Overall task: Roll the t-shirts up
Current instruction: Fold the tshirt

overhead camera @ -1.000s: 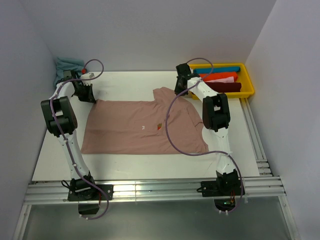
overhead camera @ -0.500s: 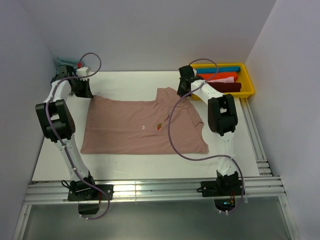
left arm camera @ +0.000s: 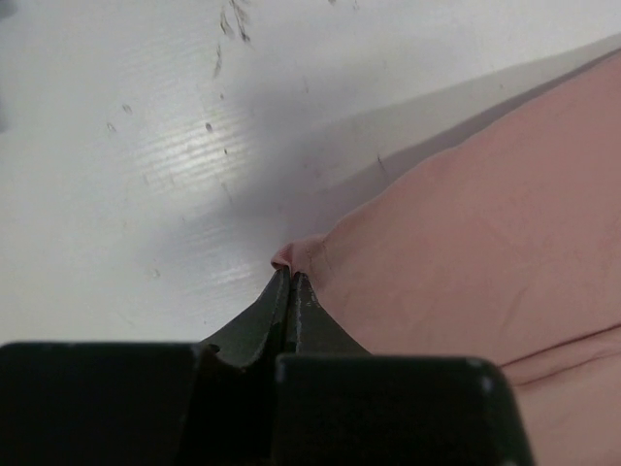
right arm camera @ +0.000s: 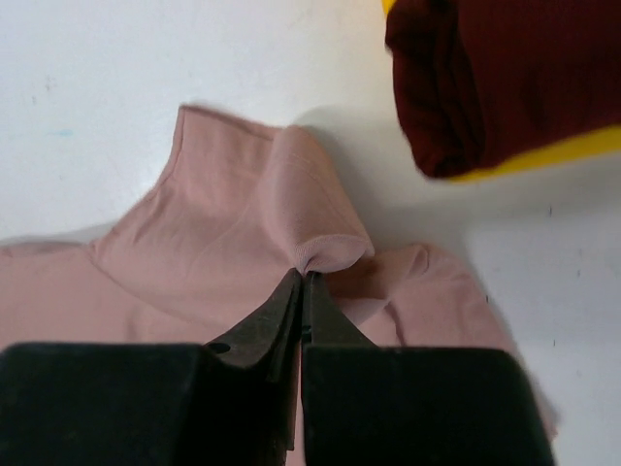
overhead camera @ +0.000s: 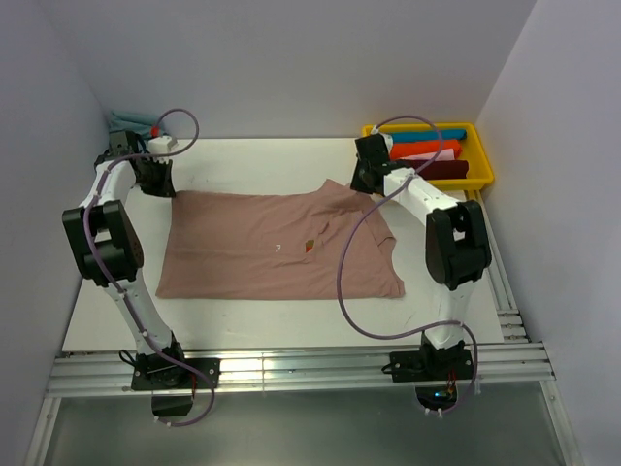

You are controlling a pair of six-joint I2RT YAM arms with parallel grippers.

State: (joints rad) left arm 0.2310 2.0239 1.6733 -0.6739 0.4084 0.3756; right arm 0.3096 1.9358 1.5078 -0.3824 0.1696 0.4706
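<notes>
The pink t-shirt [overhead camera: 252, 248] is lying on the tabletop [overhead camera: 252, 160] with its far edge lifted, its long axis running left to right between the arms, with the left tool [left arm camera: 291, 280] pinching its far-left corner and the right tool [right arm camera: 303, 280] pinching its far-right fold.

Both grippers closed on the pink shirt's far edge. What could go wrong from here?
1. The left gripper pinches only a sliver of the pink t-shirt at its corner; it may slip out once pulled.
2. The right gripper holds a bunched fold of cloth, so the roll may start uneven.
3. The maroon shirt overhanging the yellow bin sits close; the right arm could snag it.
</notes>
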